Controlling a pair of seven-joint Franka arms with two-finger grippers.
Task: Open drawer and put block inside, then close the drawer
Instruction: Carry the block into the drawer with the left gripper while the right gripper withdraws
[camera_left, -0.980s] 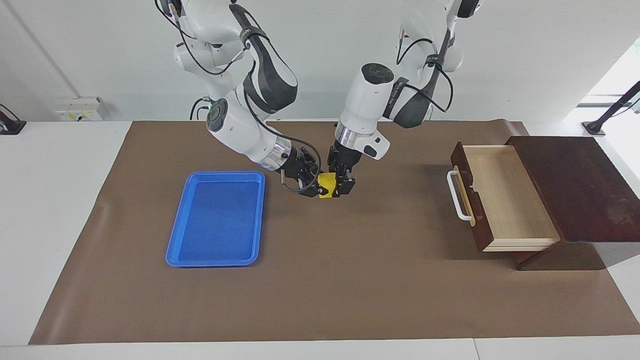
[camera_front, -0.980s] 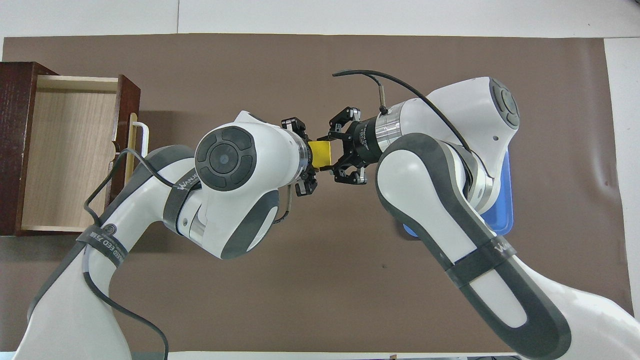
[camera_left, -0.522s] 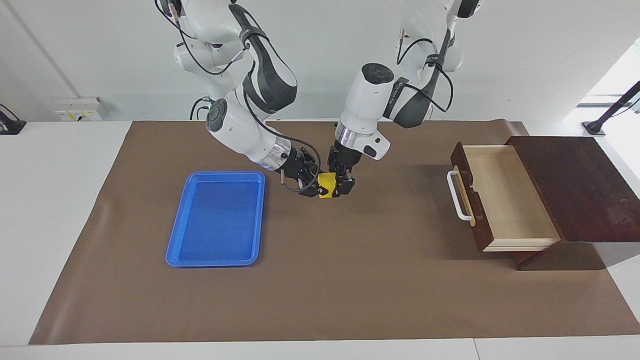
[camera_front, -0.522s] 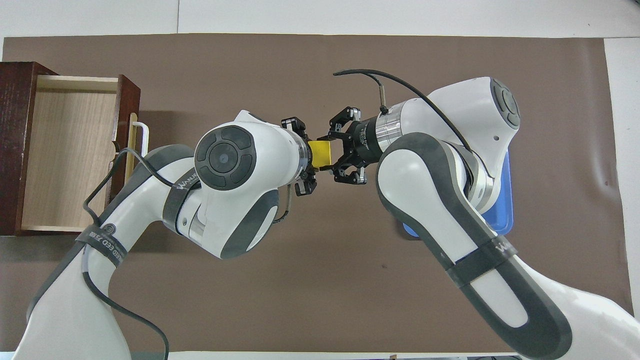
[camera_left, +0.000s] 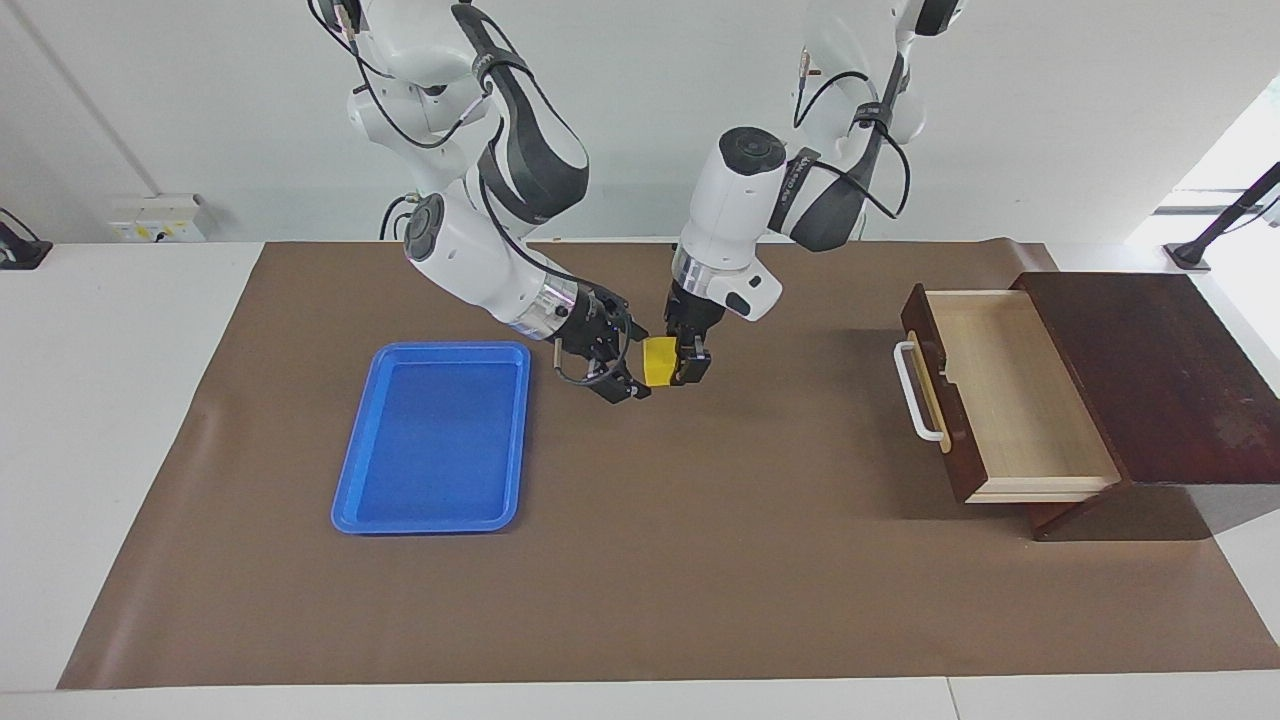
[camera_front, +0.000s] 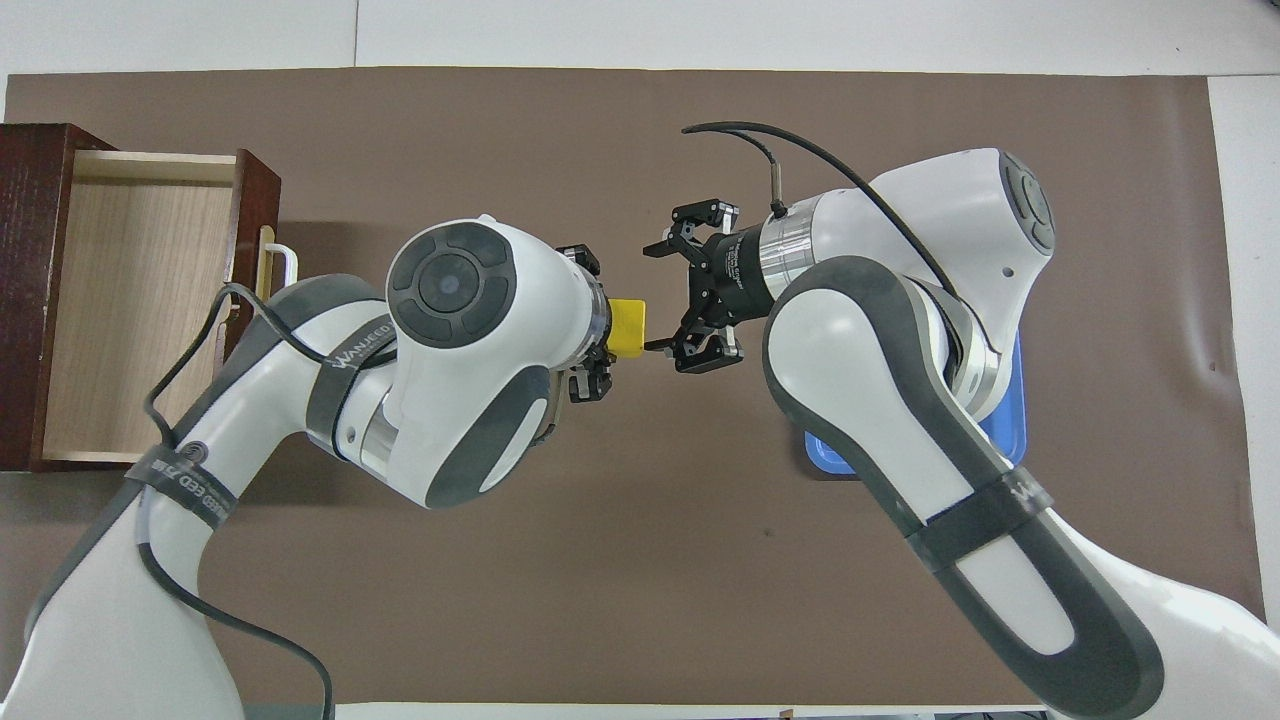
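Observation:
The small yellow block (camera_left: 656, 361) hangs in the air over the middle of the brown mat, between the two grippers. My left gripper (camera_left: 670, 366) is shut on it from above; the overhead view shows the block (camera_front: 627, 328) at the left gripper (camera_front: 610, 330). My right gripper (camera_left: 632, 368) is open just beside the block, toward the right arm's end, fingers spread and apart from it (camera_front: 655, 300). The dark brown drawer (camera_left: 1010, 395) stands pulled open at the left arm's end, white handle (camera_left: 915, 392) toward the table's middle, pale interior bare (camera_front: 130, 300).
A blue plastic tray (camera_left: 435, 435) lies on the mat toward the right arm's end; the right arm covers most of it in the overhead view (camera_front: 1012, 420). The dark cabinet (camera_left: 1150, 370) sits at the mat's edge. Brown mat (camera_left: 700, 560) lies bare nearer the camera.
The right gripper has let go of the block and opened. The left gripper now holds the block alone, at about the same height.

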